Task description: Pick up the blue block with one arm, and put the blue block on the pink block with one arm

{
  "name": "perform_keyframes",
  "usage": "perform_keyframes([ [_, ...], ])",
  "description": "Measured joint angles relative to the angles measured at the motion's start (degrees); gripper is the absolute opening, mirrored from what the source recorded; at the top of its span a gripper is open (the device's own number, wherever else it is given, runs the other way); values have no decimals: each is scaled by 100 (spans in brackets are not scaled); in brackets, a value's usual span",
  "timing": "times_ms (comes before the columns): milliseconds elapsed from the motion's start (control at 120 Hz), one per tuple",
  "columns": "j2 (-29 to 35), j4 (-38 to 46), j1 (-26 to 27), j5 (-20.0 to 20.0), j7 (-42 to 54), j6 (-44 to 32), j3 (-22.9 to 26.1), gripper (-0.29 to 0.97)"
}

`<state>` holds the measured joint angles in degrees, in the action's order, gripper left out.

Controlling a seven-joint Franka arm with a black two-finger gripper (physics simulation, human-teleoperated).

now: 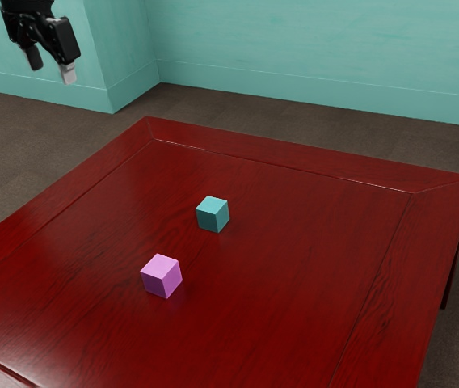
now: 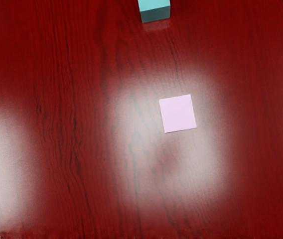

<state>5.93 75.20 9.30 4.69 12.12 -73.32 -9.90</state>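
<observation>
On the table [image 1: 318, 267]: pink block [image 1: 162, 276] and blue block [image 1: 212, 213], near each other, not touching, each flat on the tabletop. Both well below the gripper [image 1: 52, 68]. Pink block nearer the fingers, almost straight beneath them in the wrist view; blue block farther out beyond it, toward the table's far edge.

Gripper [image 1: 52, 68]: black, angular housing of blocky segments. Two stubby fingers [image 1: 69, 74] at the gripper's lower end, one dark throughout, the other tipped with a pale grey-white rectangular pad.
</observation>
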Motion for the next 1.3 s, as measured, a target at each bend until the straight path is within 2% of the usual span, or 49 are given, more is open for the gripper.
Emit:
perform_keyframes([
  [200,-158,132,-27,319,35,94,19,68],
  [317,-203,705,83,547,25,-117,15,68],
  [458,-432,1421,21,680,-67,-775,-8,68],
  [683,-1234,1522,-39,814,-203,-1609,-13,68],
  [808,-1782,1514,6,765,-285,-2181,-11,68],
  [975,-2530,1343,-349,482,-386,-2870,-12,68],
  [1300,-3721,495,-444,-102,-818,-3363,30,68],
])
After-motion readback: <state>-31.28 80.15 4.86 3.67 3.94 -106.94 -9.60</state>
